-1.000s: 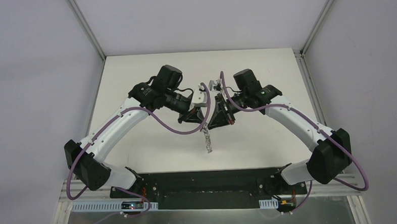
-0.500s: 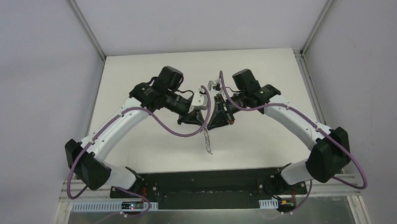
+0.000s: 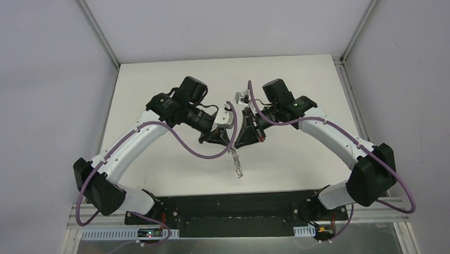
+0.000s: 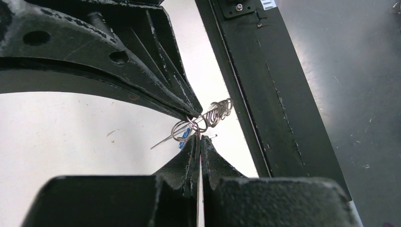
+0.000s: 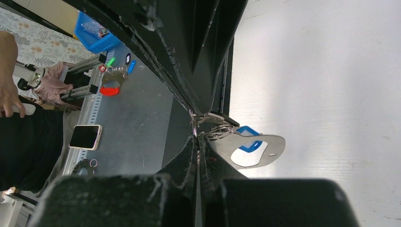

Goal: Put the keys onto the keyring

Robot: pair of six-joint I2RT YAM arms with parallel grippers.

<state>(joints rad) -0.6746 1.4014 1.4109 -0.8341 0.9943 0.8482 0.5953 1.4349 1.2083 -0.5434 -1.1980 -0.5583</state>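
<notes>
While your two grippers meet tip to tip above the middle of the table (image 3: 301, 78), both sets of jaws are pressed fully together. Your left gripper (image 4: 198, 141) noses up from the bottom of its own camera, fingertips touching a small wire ring (image 4: 185, 128). Whether it actually pinches that ring, you cannot tell from here. Your right gripper (image 5: 196, 137) looks clamped on the rim of the keyring (image 5: 265, 150), and the pale oval loop sticks out sideways from those fingertips, lifted clear of the tabletop. Tucked against the loop sits the blue-tagged key (image 5: 248, 131), part of its tag showing through the loop's opening. From overhead, the row of clips (image 3: 236, 163) dangles in a short chain from the meeting point, hanging between the two grippers on the side nearer the bases.
</notes>
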